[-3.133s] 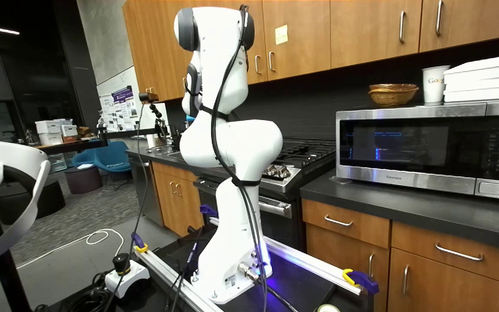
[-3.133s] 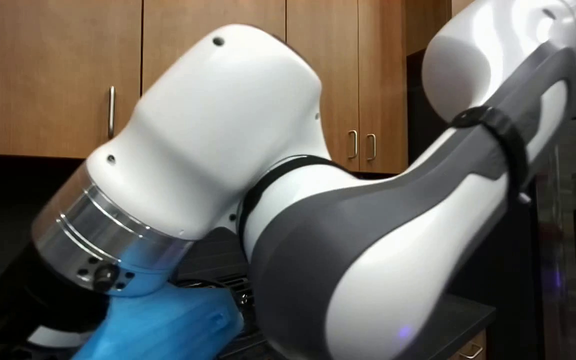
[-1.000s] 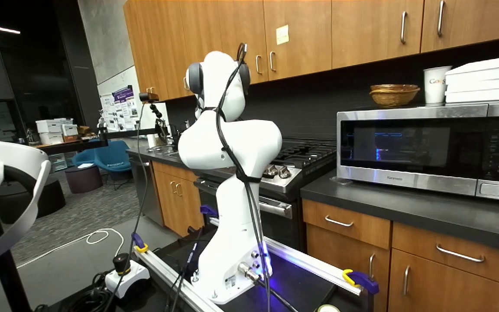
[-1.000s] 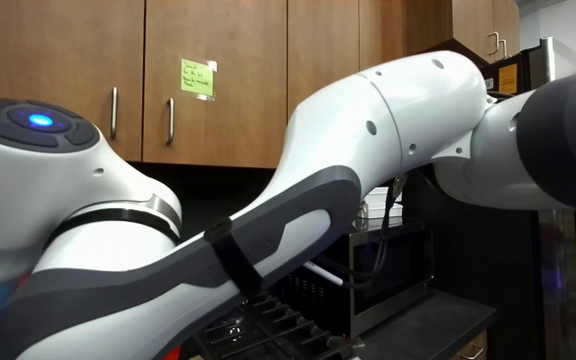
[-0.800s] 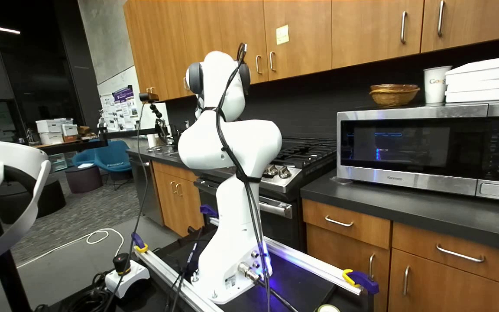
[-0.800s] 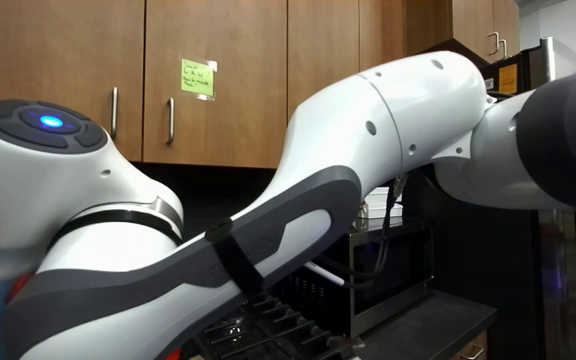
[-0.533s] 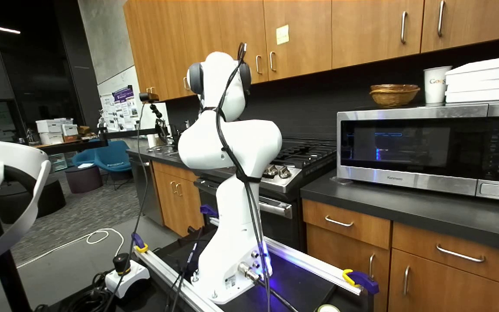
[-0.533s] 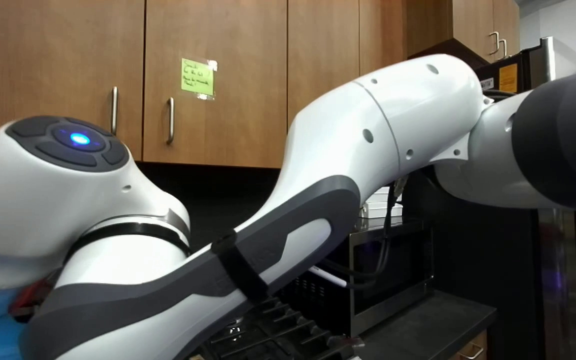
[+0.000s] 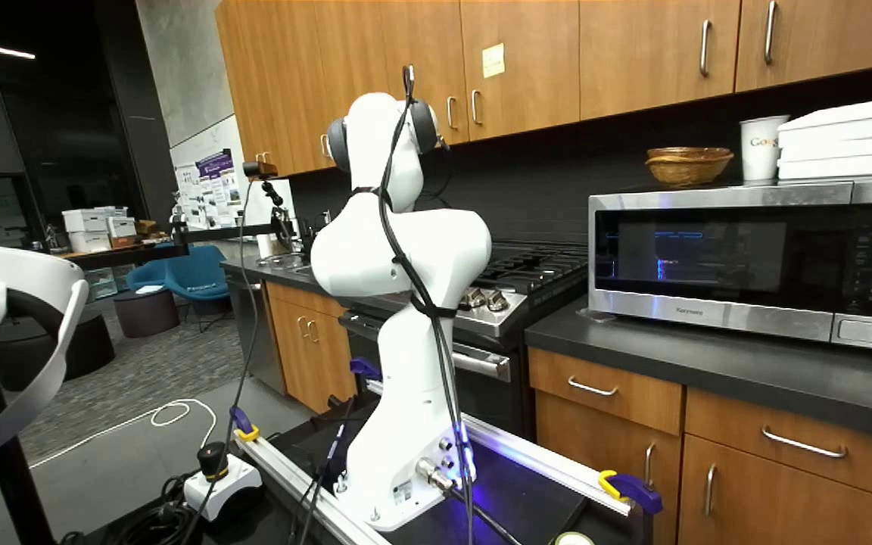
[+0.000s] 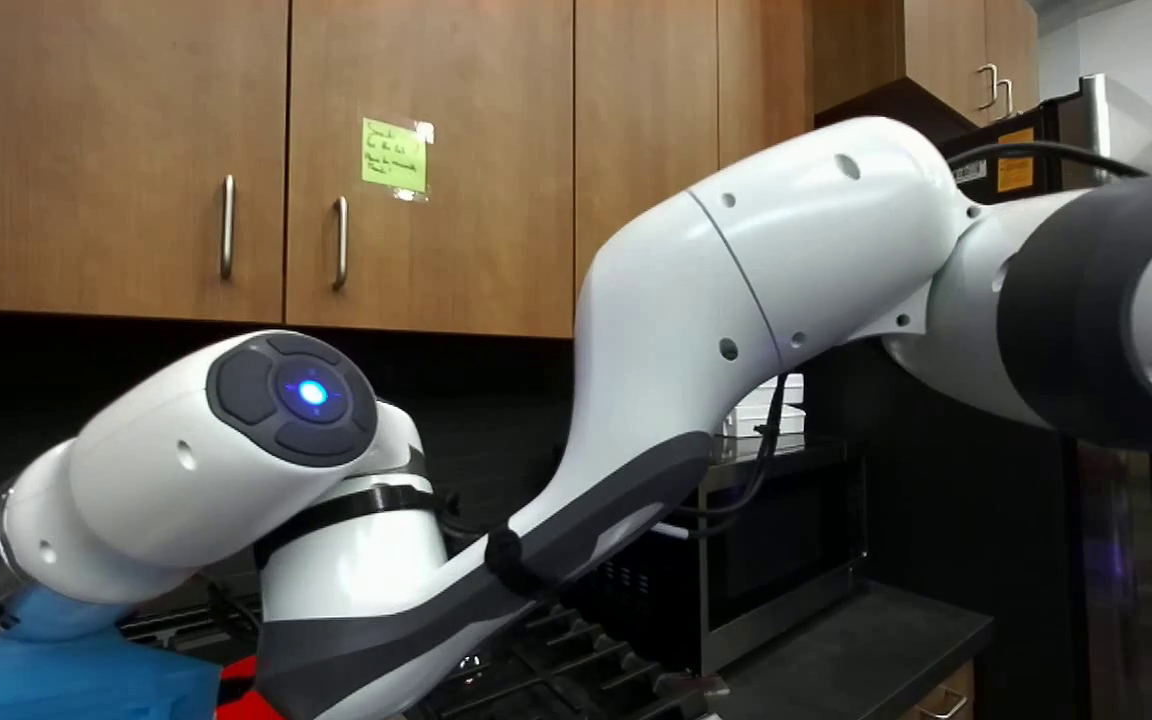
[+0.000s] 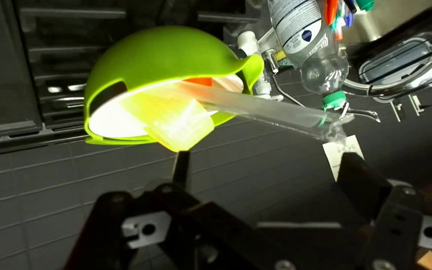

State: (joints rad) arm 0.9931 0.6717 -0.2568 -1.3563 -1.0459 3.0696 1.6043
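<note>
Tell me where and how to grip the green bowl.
I'd probably take the green bowl by its thin, bare rim at the wrist view's left, from its open side, which faces the pincer; the yellow piece and long clear item jut out farther right.

Both exterior views share the microwave (image 9: 754,261); the close wrist view looks past the claw (image 11: 267,154).

a green bowl (image 11: 165,54) holds a yellow object (image 11: 182,125)
</note>
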